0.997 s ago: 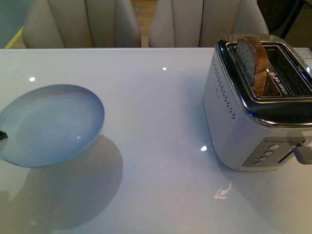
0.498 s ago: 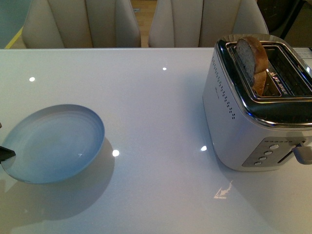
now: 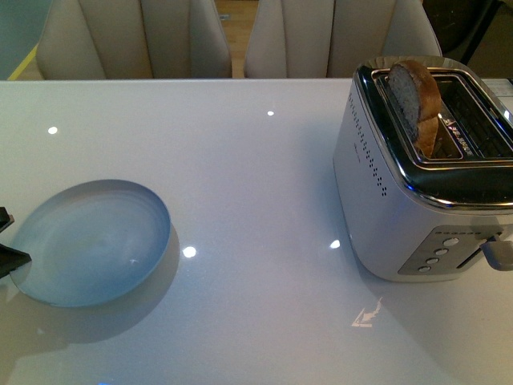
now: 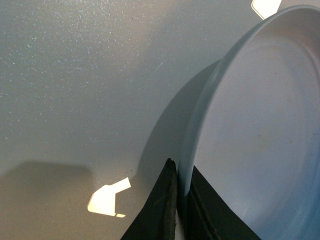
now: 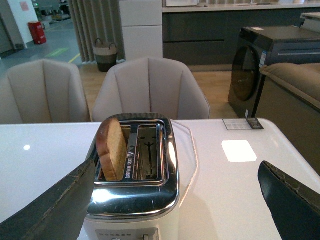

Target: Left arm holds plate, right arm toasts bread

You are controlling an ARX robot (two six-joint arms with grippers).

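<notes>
The plate [image 3: 92, 241] has come down since a second ago. It now sits lower over the white table [image 3: 256, 200] and a bit closer to the robot, and its shadow is tucked in under it. The toaster [image 3: 385, 200] and the bread [image 3: 417, 92] have not moved.

The left gripper [image 4: 181, 167] pinches the left edge of the plate. One black finger is on the outside of the rim and one is on the inside. The plate is tipped, and I cannot tell if its far edge touches the table.

The right gripper [image 5: 176, 167] is wide open and holds nothing. It hangs near the toaster, and the bread shows between its two fingers, not touching them. The bread stands up in the left slot, half sticking out. Past the table are two pale chairs [image 3: 136, 36].
</notes>
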